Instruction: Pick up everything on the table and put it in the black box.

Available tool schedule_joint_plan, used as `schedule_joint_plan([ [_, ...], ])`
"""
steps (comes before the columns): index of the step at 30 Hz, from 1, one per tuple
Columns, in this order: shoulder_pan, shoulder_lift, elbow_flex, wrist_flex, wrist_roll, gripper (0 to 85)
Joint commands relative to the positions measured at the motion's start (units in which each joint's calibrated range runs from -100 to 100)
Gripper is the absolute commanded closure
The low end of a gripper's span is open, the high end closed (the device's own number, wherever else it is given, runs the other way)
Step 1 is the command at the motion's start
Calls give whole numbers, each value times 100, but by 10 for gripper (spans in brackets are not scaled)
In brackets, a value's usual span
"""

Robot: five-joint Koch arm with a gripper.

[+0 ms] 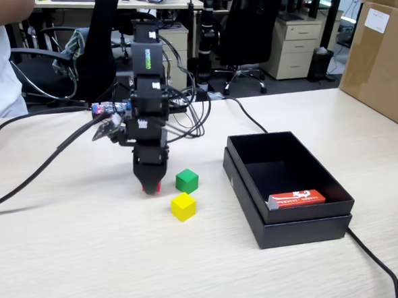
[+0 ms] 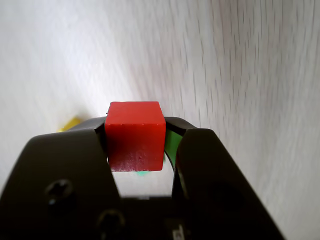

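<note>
So we've got the arm bent down over the table [image 1: 58, 248] with its gripper [image 1: 150, 184] right at the surface, and in the wrist view [image 2: 142, 145] the red cube [image 2: 135, 135] is sitting squarely between the two black fingers [image 2: 70, 165], pressed against the left one, with only a thin sliver of gap on the right side. We'd call that clamped on the cube, fingers narrow. In the fixed view only a bit of the red cube [image 1: 153, 186] pokes out below the fingertips, right at table level; whether it's touching the wood or lifted a hair we can't really tell from here.

The green cube [image 1: 187, 181] is just beside the gripper, to its right in the fixed view, and the yellow cube [image 1: 182, 206] sits just in front of the green one, close but apart. In the wrist view we only catch a yellow corner [image 2: 70, 123] peeking out behind the left finger and a strip of green [image 2: 171, 145] behind the red cube.

The black box [image 1: 302, 229] is off to the right in the fixed view, well apart from the cubes, open on top, with an orange-red packet [image 1: 297, 198] lying inside near its front left corner. A brown carton [image 1: 387, 59] stands at the far right edge, and black cables [image 1: 22, 172] trail across the table to the arm's base.
</note>
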Motion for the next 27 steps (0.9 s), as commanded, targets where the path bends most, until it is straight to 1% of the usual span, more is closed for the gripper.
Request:
schedule_joint_plan([
  [1,332,-1611,170,-226,24,819],
  [6,1006,-2368,578,-244,29,819],
  [7,1201,-2368,804,-244,29,818],
  [9,1397,-2207,1122,-235,24,817],
  [10,1631,-1657,1675,-235,0,811],
  [11,1670,-1542,1774,-235,0,810],
  [14,1846,-739,2336,-235,-44,722],
  [15,1890,-222,2672,-235,-49,718],
  [19,1973,569,3025,-235,-20,722],
  [20,2002,1292,3424,-235,24,722],
  [27,1998,2555,3850,-235,44,721],
])
